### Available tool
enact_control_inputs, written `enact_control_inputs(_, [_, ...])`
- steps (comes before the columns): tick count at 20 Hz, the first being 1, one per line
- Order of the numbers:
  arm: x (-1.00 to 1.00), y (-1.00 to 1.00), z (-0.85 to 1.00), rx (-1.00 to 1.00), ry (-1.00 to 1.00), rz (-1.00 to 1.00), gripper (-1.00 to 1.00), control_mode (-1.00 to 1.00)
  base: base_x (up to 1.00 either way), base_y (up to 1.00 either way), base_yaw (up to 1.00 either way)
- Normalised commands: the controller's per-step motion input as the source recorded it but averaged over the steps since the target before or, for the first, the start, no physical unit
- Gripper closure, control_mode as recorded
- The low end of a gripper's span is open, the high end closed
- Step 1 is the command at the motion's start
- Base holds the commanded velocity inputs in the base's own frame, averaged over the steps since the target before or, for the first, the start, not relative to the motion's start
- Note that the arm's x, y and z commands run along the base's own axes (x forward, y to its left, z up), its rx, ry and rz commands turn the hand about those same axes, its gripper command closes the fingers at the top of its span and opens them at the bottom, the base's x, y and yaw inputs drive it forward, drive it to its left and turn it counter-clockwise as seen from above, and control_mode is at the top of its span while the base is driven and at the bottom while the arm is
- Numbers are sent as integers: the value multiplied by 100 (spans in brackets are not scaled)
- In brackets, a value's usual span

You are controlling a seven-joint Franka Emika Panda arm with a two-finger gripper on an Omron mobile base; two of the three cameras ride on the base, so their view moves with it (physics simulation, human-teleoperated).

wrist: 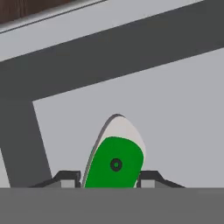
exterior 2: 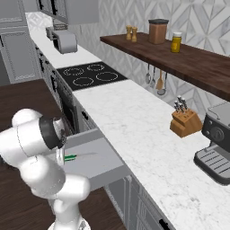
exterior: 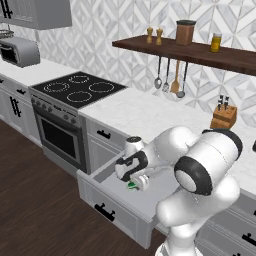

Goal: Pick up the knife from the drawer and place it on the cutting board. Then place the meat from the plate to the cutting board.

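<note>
Jaws grip knife (wrist: 114, 164) (in drawer (exterior: 107, 205)).

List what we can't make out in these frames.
- Knife blade: hand view, cut off at the bottom edge; the green handle end sits between the pincer fingertips.
- Grip contact: hand view, fingertips flank the handle, but touching cannot be confirmed.
- Knife: left base view, mostly covered by the robot's hand.
- Drawer interior: left base view, largely blocked by the arm.

The arm (exterior: 200, 170) was glossy white with rounded segments, black joint bands and dark finger tips (wrist: 65, 177).
</note>
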Motion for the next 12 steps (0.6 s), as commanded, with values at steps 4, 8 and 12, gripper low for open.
enact_control_inputs(4, [-72,28,100,-7,-1,4,100,-100,0,0,0])
enact_control_inputs(8, [-56,7,100,-6,-5,7,100,-100,0,0,0])
enact_control_inputs(12, [-18,0,100,-3,0,6,100,-100,0,0,0])
